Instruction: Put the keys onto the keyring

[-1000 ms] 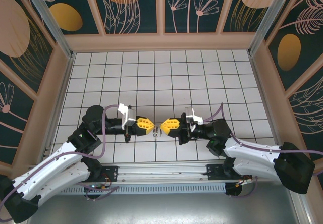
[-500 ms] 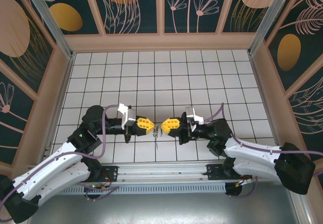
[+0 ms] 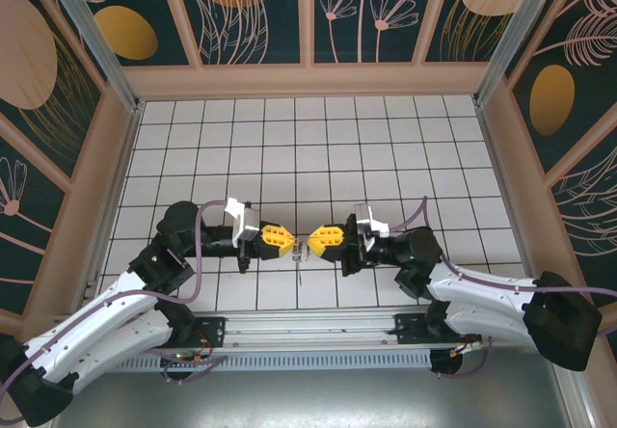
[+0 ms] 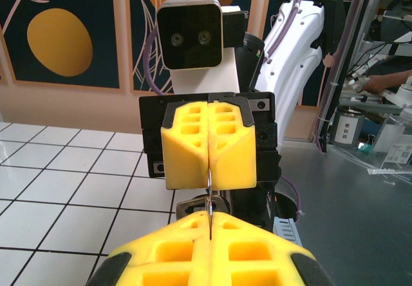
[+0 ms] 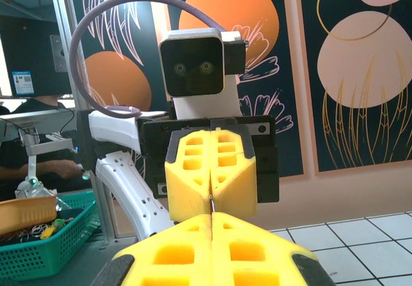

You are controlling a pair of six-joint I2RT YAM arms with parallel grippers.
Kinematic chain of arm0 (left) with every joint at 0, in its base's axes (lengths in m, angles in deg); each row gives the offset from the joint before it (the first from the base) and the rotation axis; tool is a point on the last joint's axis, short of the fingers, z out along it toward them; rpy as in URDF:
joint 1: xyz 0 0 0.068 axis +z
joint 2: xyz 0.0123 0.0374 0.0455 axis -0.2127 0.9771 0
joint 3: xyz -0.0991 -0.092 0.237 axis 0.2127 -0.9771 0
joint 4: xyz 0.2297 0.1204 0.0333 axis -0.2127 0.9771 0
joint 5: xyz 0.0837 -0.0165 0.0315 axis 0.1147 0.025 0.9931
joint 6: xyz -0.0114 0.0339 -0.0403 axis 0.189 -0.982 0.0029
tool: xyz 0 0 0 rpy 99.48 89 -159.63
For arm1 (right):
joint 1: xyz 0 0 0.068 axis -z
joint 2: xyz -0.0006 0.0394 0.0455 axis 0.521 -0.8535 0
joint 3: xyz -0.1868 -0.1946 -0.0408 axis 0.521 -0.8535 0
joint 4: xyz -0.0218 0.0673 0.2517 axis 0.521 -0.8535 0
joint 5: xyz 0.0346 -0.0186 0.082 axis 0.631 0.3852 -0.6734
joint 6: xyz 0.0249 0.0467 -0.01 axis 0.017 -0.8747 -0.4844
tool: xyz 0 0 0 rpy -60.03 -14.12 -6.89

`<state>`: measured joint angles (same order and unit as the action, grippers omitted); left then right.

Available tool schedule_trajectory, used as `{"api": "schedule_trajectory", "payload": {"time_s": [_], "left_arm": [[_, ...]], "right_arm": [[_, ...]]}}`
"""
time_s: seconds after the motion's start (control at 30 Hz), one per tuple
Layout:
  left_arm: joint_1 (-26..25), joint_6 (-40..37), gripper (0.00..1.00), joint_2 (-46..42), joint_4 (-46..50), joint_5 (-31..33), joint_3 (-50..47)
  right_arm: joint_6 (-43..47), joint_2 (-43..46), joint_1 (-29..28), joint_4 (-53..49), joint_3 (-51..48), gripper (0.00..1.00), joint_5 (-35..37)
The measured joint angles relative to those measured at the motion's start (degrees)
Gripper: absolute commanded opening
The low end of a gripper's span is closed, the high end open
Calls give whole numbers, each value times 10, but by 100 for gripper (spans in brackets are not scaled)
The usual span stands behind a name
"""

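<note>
Above near-centre tiles, tip to tip: left claw (image 3: 289,244) squeezed almost closed, right claw (image 3: 309,246) fully. Tiny pale silver metal key (image 4: 209,203) sits where both seams meet; which claw grips it, cannot tell. Fine wire-thin loop (image 4: 210,181) edge-on at right seam, likely keyring. To thread well: keep seams aligned, creep forward, no twist. Metal hard, slick; yellow honeycomb-moulded finger blocks (image 4: 190,147) chunky, matte; white gridded tabletop (image 3: 386,139) glossy.

White tiled table (image 3: 337,139), green basket (image 5: 61,242)

Two end effectors (image 3: 290,243) (image 3: 310,246), one keyring (image 4: 209,188) (thin)
</note>
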<state>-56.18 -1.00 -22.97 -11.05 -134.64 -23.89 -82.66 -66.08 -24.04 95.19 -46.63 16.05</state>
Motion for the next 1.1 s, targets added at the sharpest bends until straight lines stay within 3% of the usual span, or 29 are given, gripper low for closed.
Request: {"api": "schedule_trajectory", "payload": {"time_s": [1.1], "left_arm": [[0, 0, 0, 0, 0, 0, 0]], "right_arm": [[-8, -5, 0, 4, 0, 0, 0]]}}
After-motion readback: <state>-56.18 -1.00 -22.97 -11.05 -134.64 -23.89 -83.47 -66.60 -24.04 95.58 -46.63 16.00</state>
